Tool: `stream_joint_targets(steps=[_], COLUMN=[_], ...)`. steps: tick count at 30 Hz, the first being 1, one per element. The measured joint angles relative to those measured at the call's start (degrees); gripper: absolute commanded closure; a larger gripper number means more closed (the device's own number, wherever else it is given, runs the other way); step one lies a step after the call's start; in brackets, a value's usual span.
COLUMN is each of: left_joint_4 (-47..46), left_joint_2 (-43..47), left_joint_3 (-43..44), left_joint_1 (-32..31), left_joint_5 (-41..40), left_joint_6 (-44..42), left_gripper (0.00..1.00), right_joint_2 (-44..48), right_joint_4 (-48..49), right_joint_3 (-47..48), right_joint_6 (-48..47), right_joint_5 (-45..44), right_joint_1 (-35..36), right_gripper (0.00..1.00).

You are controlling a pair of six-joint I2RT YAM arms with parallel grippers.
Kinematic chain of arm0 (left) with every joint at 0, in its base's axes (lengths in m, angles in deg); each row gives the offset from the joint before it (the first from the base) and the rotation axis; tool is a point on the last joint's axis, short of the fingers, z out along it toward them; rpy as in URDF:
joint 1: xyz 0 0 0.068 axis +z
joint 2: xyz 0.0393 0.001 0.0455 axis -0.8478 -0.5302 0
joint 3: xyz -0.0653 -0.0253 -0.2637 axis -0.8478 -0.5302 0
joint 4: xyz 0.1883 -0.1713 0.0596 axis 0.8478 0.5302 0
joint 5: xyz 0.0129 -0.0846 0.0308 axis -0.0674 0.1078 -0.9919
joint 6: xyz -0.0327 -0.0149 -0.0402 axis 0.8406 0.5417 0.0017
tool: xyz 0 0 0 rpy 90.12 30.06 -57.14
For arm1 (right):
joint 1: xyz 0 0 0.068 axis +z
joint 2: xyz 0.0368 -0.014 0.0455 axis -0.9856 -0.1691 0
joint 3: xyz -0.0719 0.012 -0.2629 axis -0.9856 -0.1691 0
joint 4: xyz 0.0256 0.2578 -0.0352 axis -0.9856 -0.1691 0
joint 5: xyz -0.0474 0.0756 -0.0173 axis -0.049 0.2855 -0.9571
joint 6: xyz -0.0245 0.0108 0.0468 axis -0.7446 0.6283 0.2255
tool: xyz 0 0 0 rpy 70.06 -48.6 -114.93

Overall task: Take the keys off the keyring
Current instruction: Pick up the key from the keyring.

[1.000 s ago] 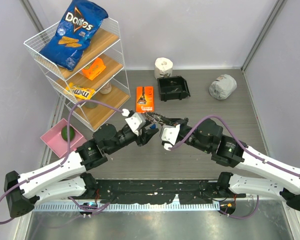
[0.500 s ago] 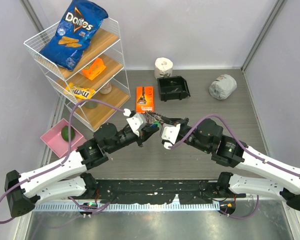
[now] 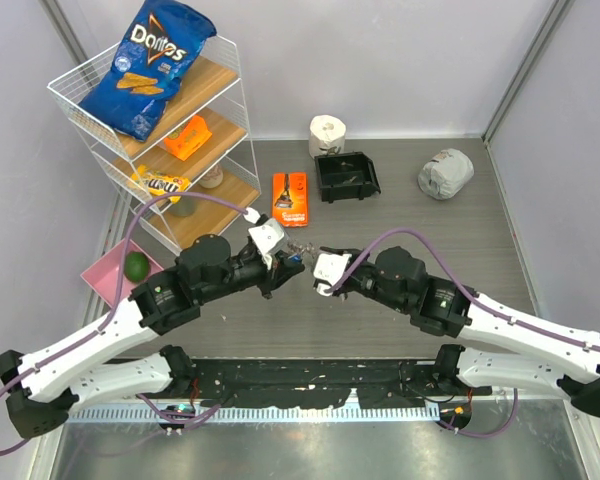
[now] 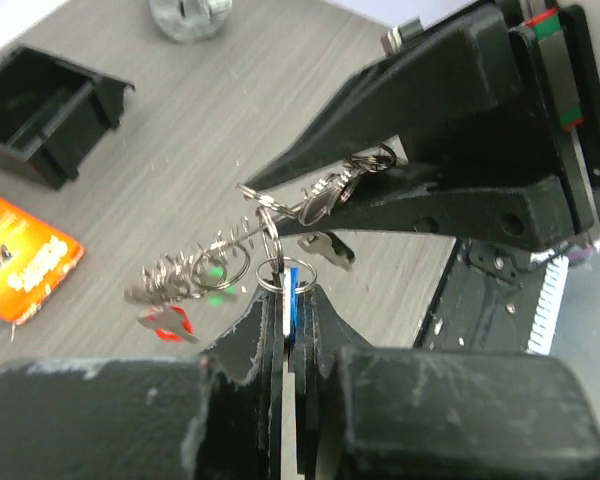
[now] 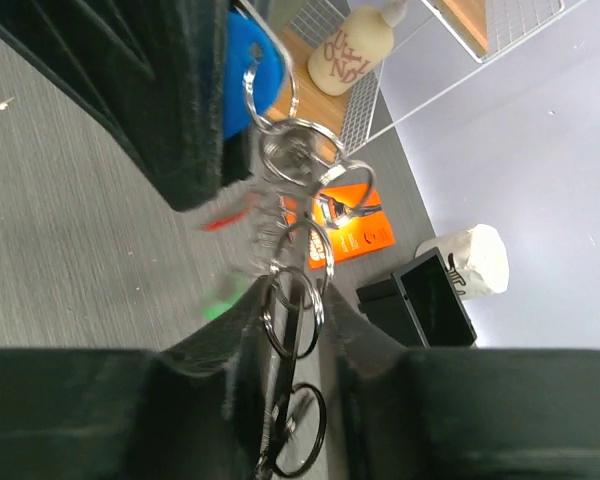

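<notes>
Above a grey wood-grain table [image 3: 480, 230], strung in mid-air between two robot arms: a thin silver metal keyring [image 4: 195, 268], bunched into a tangle of small wire loops. On the left gripper [image 4: 288, 300], black fingers pressed fully together, clamped flat on the plastic head of a small silver blue-headed key [image 4: 292, 283], with a split ring threaded through it just above the fingertips. On the right gripper [image 5: 292, 312], fingers drawn in close, nipping several of the keyring's loops, with only a narrow gap left for the wire. From the left wrist, seen tapering to a point opposite, close above the left fingertips. Dangling from the bunched loops: a red-headed key [image 4: 165, 322], blurred; a green-headed piece [image 4: 212, 272], too blurred to make out; a plain silver key [image 4: 327, 247] just under the right fingers. On the table beyond, well apart from both grippers: a flat orange packet [image 3: 291, 197] and an open black plastic bin [image 3: 346, 176]. At far left, a white wire shelf rack [image 3: 205, 85] topped by a blue crisp bag [image 3: 150, 65].
</notes>
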Motion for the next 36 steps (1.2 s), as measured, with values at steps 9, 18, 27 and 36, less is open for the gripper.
stream_joint_targets(steps=[9, 18, 27, 36], left_joint_4=[22.9, 43.8, 58.8, 64.3], left_joint_2=[-6.0, -20.5, -29.4, -33.2], left_joint_3=[15.9, 33.7, 40.8, 49.2], left_joint_1=[0.5, 0.9, 1.5, 1.5], left_joint_5=[3.0, 6.1, 11.2, 10.6], left_joint_6=[-4.4, -10.1, -10.9, -12.7], left_gripper=[1.00, 1.00, 1.00, 1.00], right_joint_2=[5.1, 13.0, 17.2, 12.9], right_joint_4=[1.7, 2.2, 3.9, 7.3], right_joint_3=[-5.1, -9.4, -9.8, -9.9], right_joint_6=[7.0, 12.5, 14.4, 17.1], right_joint_5=[1.2, 5.0, 11.0, 17.6], right_joint_1=[-0.3, -0.4, -0.6, -1.9], right_gripper=[0.37, 0.38, 0.50, 0.57])
